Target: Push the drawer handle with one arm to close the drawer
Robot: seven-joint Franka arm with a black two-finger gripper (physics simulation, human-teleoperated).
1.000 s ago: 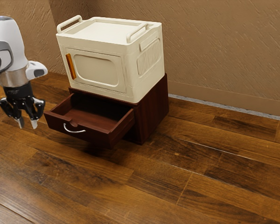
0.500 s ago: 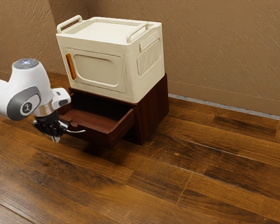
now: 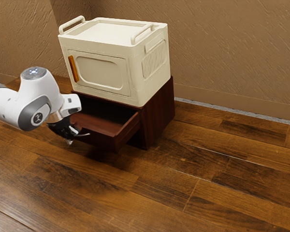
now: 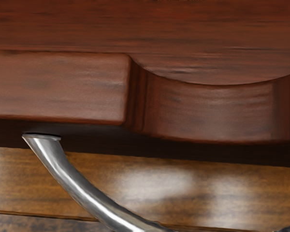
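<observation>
Your pincer [image 3: 69, 139] is at the curved metal handle [image 4: 82, 191] on the drawer's front, though I can't tell whether it's open or closed. The drawer [image 3: 102, 139] juts out of the cabinet [image 3: 157, 112] under the cream box [image 3: 153, 60].

One drawer [image 3: 97, 140], one cabinet [image 3: 158, 113] around it; on the drawer's front, one metal handle [image 4: 79, 187] and one notch [image 4: 210, 112] in the upper edge. Above the drawer, one cream box [image 3: 140, 89]: two rails [image 3: 72, 21], one door [image 3: 99, 71], one orange latch [image 3: 73, 69], one ribbed panel [image 3: 154, 63]. At the drawer's front, one arm [image 3: 37, 94], one gripper [image 3: 70, 139].
</observation>
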